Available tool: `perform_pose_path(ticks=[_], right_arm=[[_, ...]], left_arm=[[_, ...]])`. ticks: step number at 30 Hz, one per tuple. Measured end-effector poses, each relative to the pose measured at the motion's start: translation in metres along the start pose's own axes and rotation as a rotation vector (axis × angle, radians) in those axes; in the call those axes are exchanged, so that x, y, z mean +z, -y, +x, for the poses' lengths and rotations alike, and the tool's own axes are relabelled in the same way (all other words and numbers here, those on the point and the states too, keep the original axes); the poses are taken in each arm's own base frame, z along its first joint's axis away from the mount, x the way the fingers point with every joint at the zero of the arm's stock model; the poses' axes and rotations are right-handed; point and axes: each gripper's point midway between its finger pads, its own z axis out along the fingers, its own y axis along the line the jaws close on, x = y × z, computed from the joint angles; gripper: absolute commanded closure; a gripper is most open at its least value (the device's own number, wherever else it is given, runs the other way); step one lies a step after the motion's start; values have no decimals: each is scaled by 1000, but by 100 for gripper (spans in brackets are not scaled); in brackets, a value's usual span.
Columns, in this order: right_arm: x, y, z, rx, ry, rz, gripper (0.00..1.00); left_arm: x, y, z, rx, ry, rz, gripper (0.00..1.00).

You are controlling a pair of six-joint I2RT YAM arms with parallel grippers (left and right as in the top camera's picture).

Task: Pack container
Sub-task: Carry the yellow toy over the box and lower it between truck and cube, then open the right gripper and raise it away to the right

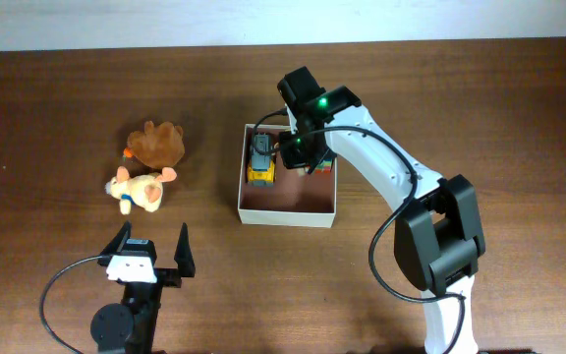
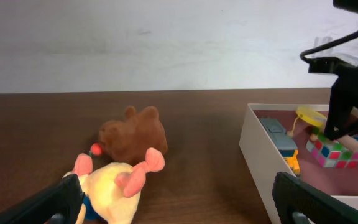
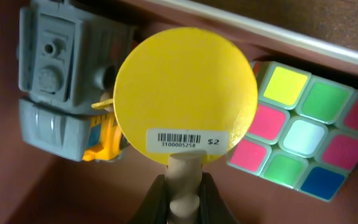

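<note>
The container (image 1: 288, 217) is a square white box with a pinkish-brown inside, at the table's middle. My right gripper (image 1: 299, 155) reaches into it. In the right wrist view that gripper (image 3: 184, 200) is shut on the wooden handle of a round yellow paddle (image 3: 185, 93) with a barcode sticker. The paddle hangs over the container floor (image 3: 73, 193), between a grey and yellow toy truck (image 3: 58, 93) and a colour cube (image 3: 303, 137). My left gripper (image 1: 152, 236) stands open near the front left with nothing between its fingers. A cream plush (image 2: 114, 190) lies just beyond it.
A brown plush (image 1: 157, 145) lies left of the container, touching the cream plush (image 1: 141, 189) in front of it. The toy truck (image 1: 261, 157) lies along the container's left wall. The container's white wall (image 2: 260, 155) stands well off to the right of my left gripper.
</note>
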Motion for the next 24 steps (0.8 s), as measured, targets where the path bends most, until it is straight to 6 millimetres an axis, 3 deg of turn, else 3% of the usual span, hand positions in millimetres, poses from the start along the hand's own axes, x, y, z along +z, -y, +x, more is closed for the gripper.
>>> perform_pose_path(ticks=[1,3,7,18,21,24], right_arm=[[0,0,-1,2,3,-1,90],[0,-1,-4,3,15,-3,49],[0,0,-6,1,26,0,28],[-1,-3,-3,-2,12,-13,20],[-15,-8,-3,-4,-7,-29,16],[-46,-15,-10,-30,5,-37,12]], left_arm=[[0,0,0,0,0,0,1],[0,0,0,0,0,0,1],[0,0,0,0,0,0,1],[0,0,0,0,0,0,1],[0,0,0,0,0,0,1],[0,0,0,0,0,0,1]])
